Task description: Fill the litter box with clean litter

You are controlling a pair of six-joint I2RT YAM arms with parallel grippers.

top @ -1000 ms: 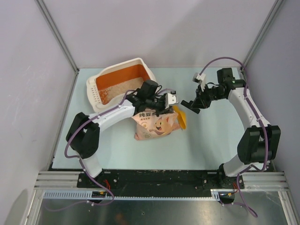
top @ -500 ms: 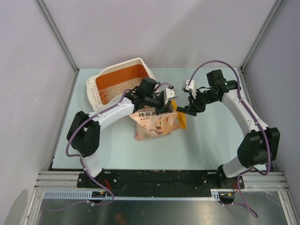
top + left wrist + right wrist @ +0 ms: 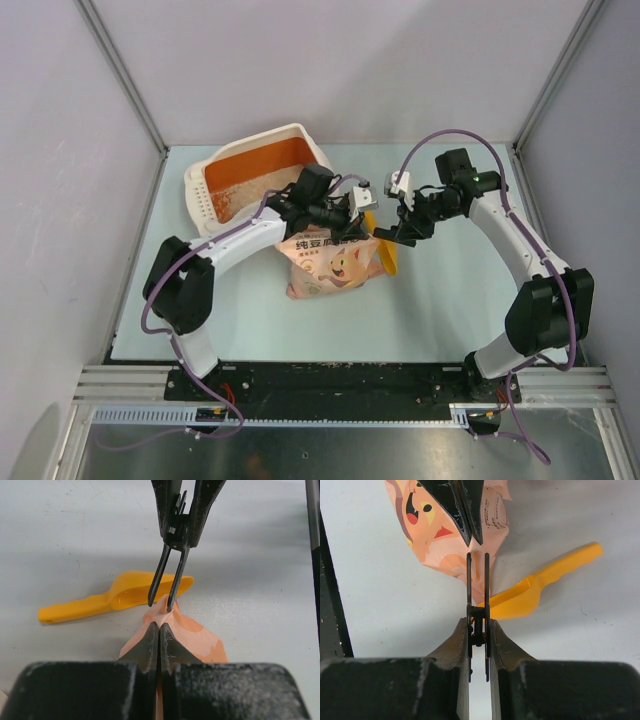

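The litter box (image 3: 252, 139), cream outside and orange inside, stands at the back left with a thin layer of pale clean litter (image 3: 262, 188) on its floor. In front of it lies a pink-beige bag (image 3: 330, 262) printed with a cat. My left gripper (image 3: 160, 626) is shut on the bag's (image 3: 197, 640) raised top corner. My right gripper (image 3: 479, 622) is shut on a small black scissor-like tool (image 3: 477, 580). The tool's two thin blades (image 3: 170, 582) stand slightly apart, straddling the tip of that same corner just beyond my left fingertips.
A yellow-orange scoop (image 3: 388, 255) lies on the table against the bag's right side, directly under the blades (image 3: 100, 602). Both arms meet over the table's middle, and grey walls enclose the table on three sides.
My right arm has swung left, bringing the tool's blades up to the bag's corner. My left gripper has stayed on the bag and closed fully.
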